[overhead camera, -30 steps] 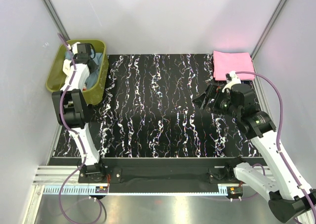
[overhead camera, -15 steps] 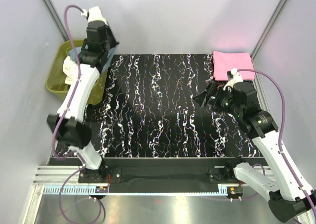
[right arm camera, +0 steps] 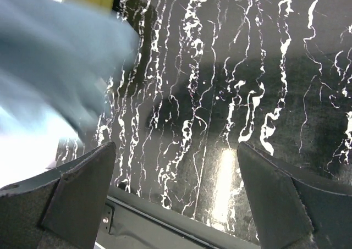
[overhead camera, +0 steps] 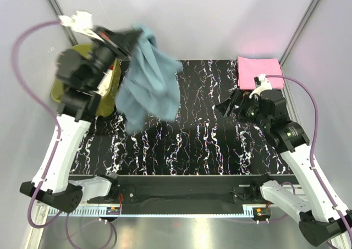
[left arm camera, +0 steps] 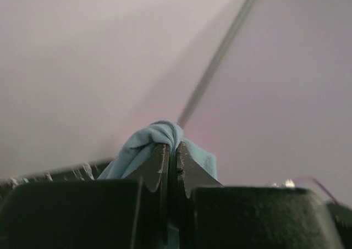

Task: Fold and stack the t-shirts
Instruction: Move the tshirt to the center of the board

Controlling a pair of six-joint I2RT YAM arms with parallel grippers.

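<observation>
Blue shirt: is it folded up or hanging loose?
Hanging loose, not folded. The blue-grey t-shirt dangles crumpled in the air, pinched at one bunch by the shut left gripper.

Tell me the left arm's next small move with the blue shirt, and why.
Probably carry the left gripper toward the middle of the table and lower it: it is shut on a bunch of the blue-grey t-shirt, which hangs in the air unspread, and the right gripper is open, free to help.

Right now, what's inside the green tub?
Some white and red cloth shows in the tub; the left arm covers the rest of its inside. The blue-grey t-shirt hangs outside it, pinched in the left claw.
</observation>
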